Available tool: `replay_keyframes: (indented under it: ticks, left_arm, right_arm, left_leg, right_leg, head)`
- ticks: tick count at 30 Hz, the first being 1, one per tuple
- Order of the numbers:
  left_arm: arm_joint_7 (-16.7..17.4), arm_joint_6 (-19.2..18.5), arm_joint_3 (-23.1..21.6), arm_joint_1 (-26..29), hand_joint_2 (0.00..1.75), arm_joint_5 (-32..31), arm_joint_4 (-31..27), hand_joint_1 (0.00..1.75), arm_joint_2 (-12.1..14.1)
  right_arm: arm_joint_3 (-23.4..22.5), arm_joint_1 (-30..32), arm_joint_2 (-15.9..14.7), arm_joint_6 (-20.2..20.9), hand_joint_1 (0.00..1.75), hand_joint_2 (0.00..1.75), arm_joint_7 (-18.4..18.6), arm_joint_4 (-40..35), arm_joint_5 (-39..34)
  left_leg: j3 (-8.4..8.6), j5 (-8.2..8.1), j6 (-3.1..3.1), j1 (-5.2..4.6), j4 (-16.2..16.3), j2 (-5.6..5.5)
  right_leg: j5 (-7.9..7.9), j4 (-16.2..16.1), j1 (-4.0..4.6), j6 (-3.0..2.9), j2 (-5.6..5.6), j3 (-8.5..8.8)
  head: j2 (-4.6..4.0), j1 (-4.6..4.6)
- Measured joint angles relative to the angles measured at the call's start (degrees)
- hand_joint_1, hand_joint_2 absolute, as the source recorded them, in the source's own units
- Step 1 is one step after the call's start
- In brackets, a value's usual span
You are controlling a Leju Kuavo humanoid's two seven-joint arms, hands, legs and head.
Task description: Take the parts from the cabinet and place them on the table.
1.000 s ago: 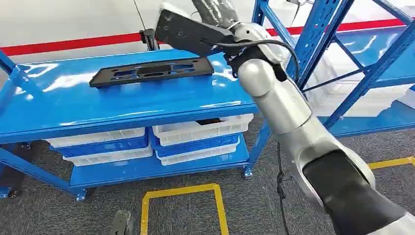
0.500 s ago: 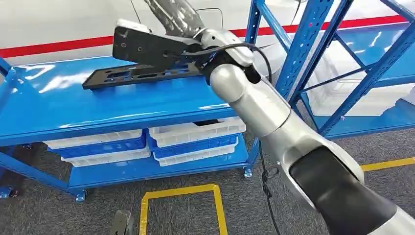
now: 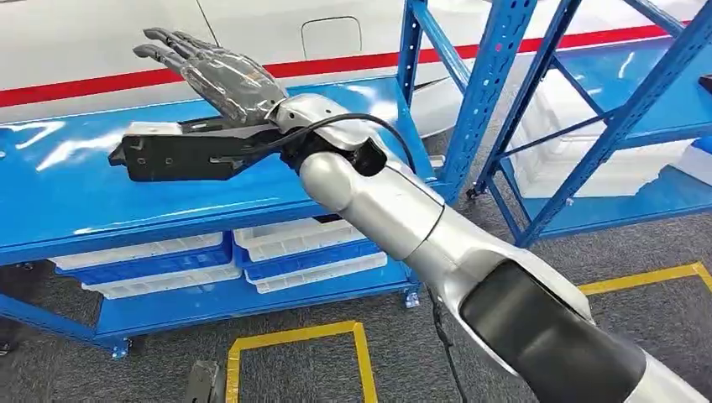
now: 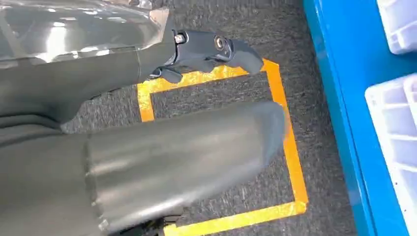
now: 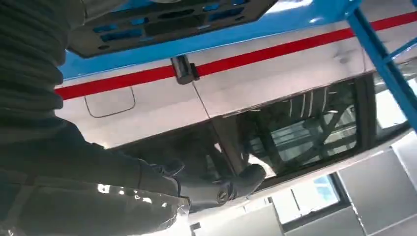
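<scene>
The right hand point(image 3: 220, 77) has its fingers point(image 3: 172, 44) spread, grasping nothing (black part point(image 3: 180, 156) just below).

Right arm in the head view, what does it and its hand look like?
The right arm is rounded silver metal with a glossy black band near the shoulder. A black cable loops over its wrist. The right hand is dark grey, with slim segmented fingers.

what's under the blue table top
On the lower shelf under the table top sit white trays stacked on blue trays. The top and the right arm cover their backs; what they hold cannot be seen.
</scene>
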Motion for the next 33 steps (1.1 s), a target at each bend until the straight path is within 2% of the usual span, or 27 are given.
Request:
replay_keyframes:
  ticks: [1, 2, 3, 4, 5, 7, 8, 9, 10, 12, 13, 14, 15, 17, 18, 19, 20, 22, 23, 24, 25, 27, 28, 29, 30, 32, 33]
  left_arm:
    - [0.0, 0.1, 0.0, 0.1, 0.0, 0.1, 0.0, 0.0, 0.0]
    - [0.0, 0.2, 0.1, 0.2, 0.0, 0.1, 0.0, 0.0, 0.1]
    - [0.0, 0.2, 0.1, 0.2, 0.0, 0.1, 0.0, 0.0, 0.0]
    - [-0.1, 0.3, 0.2, 0.2, 0.0, 0.1, 0.0, 0.0, 0.1]
    - [-0.2, 0.3, 0.2, 0.1, 0.0, 0.1, 0.0, 0.0, 0.1]
    - [-0.2, 0.2, 0.2, 0.2, 0.0, 0.1, 0.1, 0.0, 0.0]
    - [-0.1, 0.2, 0.2, 0.4, 0.0, 0.1, 0.1, 0.0, -0.1]
    - [-0.1, 0.2, 0.3, 0.5, 0.0, 0.1, 0.1, 0.0, -0.1]
    - [-0.1, 0.2, 0.3, 0.6, 0.0, 0.1, 0.1, 0.0, -0.1]
    - [-0.1, 0.2, 0.4, 0.6, 0.0, 0.1, 0.1, 0.0, -0.2]
    - [-0.1, 0.2, 0.4, 0.6, 0.0, 0.1, 0.1, 0.0, -0.1]
    - [-0.1, 0.2, 0.4, 0.5, 0.0, 0.2, 0.2, 0.0, -0.1]
    - [-0.1, 0.2, 0.4, 0.6, 0.0, 0.3, 0.2, 0.0, -0.1]
    - [-0.2, 0.2, 0.4, 0.8, 0.0, 0.6, 0.2, 0.0, -0.1]
    - [-0.2, 0.2, 0.4, 0.7, 0.0, 0.7, 0.1, 0.0, 0.0]
    - [-0.2, 0.2, 0.4, 0.7, 0.0, 0.8, 0.1, 0.0, 0.0]
    - [-0.2, 0.3, 0.4, 0.7, 0.0, 1.0, 0.1, 0.0, 0.0]
    - [-0.2, 0.3, 0.4, 0.9, 0.0, 1.2, 0.2, 0.0, 0.2]
    - [-0.2, 0.3, 0.5, 1.1, 0.0, 1.2, 0.2, 0.0, 0.2]
    - [-0.3, 0.3, 0.5, 1.2, 0.0, 1.2, 0.2, 0.0, 0.2]
    - [-0.3, 0.3, 0.5, 1.3, 0.0, 1.2, 0.2, 0.0, 0.3]
    - [-0.3, 0.3, 0.5, 1.3, 0.0, 1.3, 0.2, 0.0, 0.4]
    - [-0.3, 0.3, 0.5, 1.3, 0.0, 1.3, 0.2, 0.0, 0.7]
    - [-0.3, 0.3, 0.5, 1.1, 0.0, 1.4, 0.2, 0.0, 0.7]
    - [-0.4, 0.3, 0.5, 1.0, 0.0, 1.4, 0.1, 0.0, 0.7]
    - [-0.5, 0.2, 0.5, 1.2, 0.0, 1.4, 0.2, 0.0, 0.7]
    - [-0.5, 0.2, 0.5, 1.2, 0.0, 1.4, 0.1, 0.0, 0.7]
  right_arm:
    - [0.0, 0.4, 0.1, 0.0, 0.0, 1.75, 0.0, 0.2, 0.3]
    - [0.0, 0.4, 0.3, 0.0, 0.0, 1.75, -0.1, 0.4, 0.7]
    - [0.0, 0.5, 0.5, 0.0, 0.0, 1.75, -0.1, 0.5, 0.8]
    - [0.0, 0.3, 0.6, 0.0, 0.0, 1.75, -0.2, 0.6, 0.8]
    - [0.0, 0.2, 0.6, 0.0, 0.0, 1.75, -0.2, 0.8, 0.8]
    - [0.0, 0.7, 0.6, 0.0, 0.0, 1.75, -0.2, 1.0, 0.9]
    - [0.0, 1.0, 0.5, 0.0, 0.0, 1.75, -0.2, 1.2, 1.0]
    - [0.1, 1.2, 0.5, 0.0, 0.0, 1.75, -0.2, 1.4, 0.9]
    - [0.1, 1.2, 0.6, 0.0, 0.0, 1.75, -0.2, 1.5, 1.0]
    - [0.1, 1.2, 0.7, 0.0, 0.0, 1.75, -0.2, 1.5, 1.0]
    - [0.0, 1.3, 0.5, 0.0, 0.0, 1.75, -0.2, 1.6, 1.1]
    - [0.1, 1.2, 0.5, 0.0, 0.0, 1.75, -0.2, 1.7, 1.1]
    - [0.1, 1.3, 1.0, 0.0, 0.0, 1.75, -0.3, 1.7, 1.2]
    - [0.0, 1.4, 0.9, 0.0, 0.0, 1.75, -0.2, 1.9, 1.4]
    - [-0.1, 1.5, 1.4, 0.0, 0.0, 1.75, -0.3, 1.9, 1.7]
    - [-0.2, 1.4, 1.5, 0.0, 0.0, 1.75, -0.4, 1.9, 1.8]
    - [-0.2, 1.3, 1.8, 0.0, 0.0, 1.75, -0.5, 1.9, 1.8]
    - [-0.2, 1.4, 2.1, 0.0, 0.0, 1.75, -0.5, 2.2, 2.1]
    - [-0.2, 1.5, 2.1, 0.0, 0.0, 1.75, -0.5, 2.3, 2.1]
    - [-0.2, 1.6, 2.2, 0.0, 0.0, 1.75, -0.5, 2.4, 2.1]
    - [-0.2, 1.6, 2.3, 0.0, 0.0, 1.75, -0.5, 2.4, 2.1]
    - [-0.3, 1.6, 2.7, 0.0, 0.0, 1.75, -0.5, 2.4, 2.1]
    - [-0.4, 1.5, 2.7, 0.0, 0.0, 1.75, -0.5, 2.4, 2.1]
    - [-0.4, 1.4, 2.7, 0.0, 0.0, 1.75, -0.5, 2.4, 2.1]
    - [-0.5, 1.3, 2.6, 0.0, 0.0, 1.75, -0.5, 2.4, 2.2]
    - [-0.7, 1.4, 2.6, -0.1, 0.0, 1.75, -0.7, 2.5, 2.5]
    - [-0.8, 1.4, 2.7, -0.2, 0.0, 1.75, -0.7, 2.5, 2.7]
  left_leg:
    - [0.46, 0.0, 0.11, -0.19, -1.0, 0.05]
    - [1.55, 0.18, 0.15, 0.14, -1.7, 0.06]
    - [2.41, 0.57, -0.38, 0.57, -2.4, 0.3]
    - [2.85, 0.6, -0.28, 0.81, -2.6, 0.27]
    - [2.92, 0.55, -0.31, 0.9, -2.6, 0.29]
    - [3.09, 0.12, -0.72, 1.08, -2.6, 0.27]
    - [3.26, -0.12, -1.06, 1.26, -2.6, 0.23]
    - [3.66, -0.47, -1.49, 1.51, -2.6, 0.19]
    - [4.03, -0.78, -1.82, 1.68, -2.5, 0.18]
    - [5.2, -1.89, -2.66, 2.21, -2.2, 0.18]
    - [5.52, -2.51, -3.29, 2.14, -2.0, 0.22]
    - [5.31, -2.72, -3.67, 2.15, -1.9, 0.23]
    - [5.13, -3.03, -4.11, 2.02, -1.9, 0.38]
    - [5.95, -3.17, -4.49, 2.2, -1.8, 0.62]
    - [5.3, -3.34, -4.67, 2.46, -0.9, 0.68]
    - [3.99, -3.31, -4.81, 2.53, 1.9, 0.46]
    - [1.46, -4.2, -5.04, 2.51, 6.2, 0.43]
    - [-4.23, -7.7, -5.38, 2.52, 14.0, 0.37]
    - [-6.32, -8.79, -5.41, 2.52, 15.9, 0.36]
    - [-7.33, -8.21, -5.31, 2.52, 15.5, 0.35]
    - [-7.1, -5.97, -5.02, 2.51, 13.2, 0.34]
    - [-3.67, 1.81, -3.89, 2.22, 3.4, 0.2]
    - [-2.33, 3.93, -3.08, 1.89, -0.2, 0.21]
    - [-2.19, 2.3, -2.9, 1.47, -0.9, 0.39]
    - [-1.69, 2.12, -2.87, 1.17, -0.9, 0.21]
    - [-0.92, 2.46, -2.23, 0.81, -1.6, 0.21]
    - [0.2, 2.65, -2.02, 1.23, -2.3, 0.1]
  right_leg:
    - [0.7, 1.0, 0.53, 0.62, -0.02, 0.31]
    - [0.78, 0.8, 0.6, 0.97, -0.05, 0.71]
    - [-0.12, 1.4, 0.44, 0.85, -0.31, -0.26]
    - [-0.87, 3.2, 0.48, 1.06, -0.59, -1.07]
    - [-2.1, 6.9, 0.29, 1.46, -0.61, -3.13]
    - [-4.9, 15.5, -0.38, 1.23, -0.71, -8.64]
    - [-4.95, 17.3, -0.7, 1.62, -0.79, -10.25]
    - [-3.65, 15.6, -1.13, 2.95, -0.91, -10.2]
    - [-1.91, 12.6, -1.47, 4.04, -1.07, -9.08]
    - [3.64, 1.9, -2.42, 6.4, -1.82, -4.49]
    - [3.91, 0.1, -2.22, 6.05, -2.23, -3.88]
    - [1.76, -0.3, -1.59, 3.97, -2.34, -3.89]
    - [3.15, 0.2, -1.43, 2.98, -2.24, -3.21]
    - [2.9, 0.2, -1.68, 1.84, -2.0, -3.03]
    - [2.71, -0.1, -2.14, 1.54, -1.73, -2.31]
    - [2.4, -0.2, -2.09, 1.12, -1.73, -1.78]
    - [2.06, -0.2, -2.04, 0.63, -1.64, -1.42]
    - [1.47, -0.1, -1.72, -0.16, -1.43, -0.87]
    - [1.13, -0.1, -1.57, -0.25, -1.23, -0.61]
    - [0.79, -0.1, -1.42, -0.32, -1.01, -0.23]
    - [0.44, -0.1, -1.29, -0.32, -0.84, 0.25]
    - [-0.48, -0.2, -0.98, -0.19, -0.64, 1.66]
    - [-0.89, -0.3, -1.09, -0.09, -0.64, 2.02]
    - [-1.03, -0.5, -0.68, 0.26, -0.58, 2.08]
    - [-1.19, -0.7, -1.1, 0.65, -0.55, 1.94]
    - [-0.69, -0.2, -0.69, 1.81, -0.64, 2.74]
    - [-1.17, 0.0, -0.58, 2.03, -0.73, 2.65]
  head:
    - [0.0, 0.0]
    - [0.0, 0.09]
    - [0.0, -0.09]
    - [0.0, 0.2]
    - [0.0, 0.17]
    - [0.0, 0.17]
    - [0.0, 0.17]
    - [0.0, 0.2]
    - [0.0, 0.17]
    - [0.0, 0.2]
    - [0.0, 0.24]
    - [0.0, 0.26]
    - [0.0, 0.13]
    - [0.0, -0.02]
    - [0.0, -0.02]
    - [0.0, -0.04]
    - [0.0, -0.2]
    - [0.0, -0.18]
    - [0.0, -0.22]
    - [0.0, -0.2]
    - [0.0, -0.22]
    - [0.0, -0.18]
    - [0.0, -0.16]
    - [0.0, -0.11]
    - [0.0, -0.22]
    - [0.0, -0.18]
    - [0.0, -0.2]
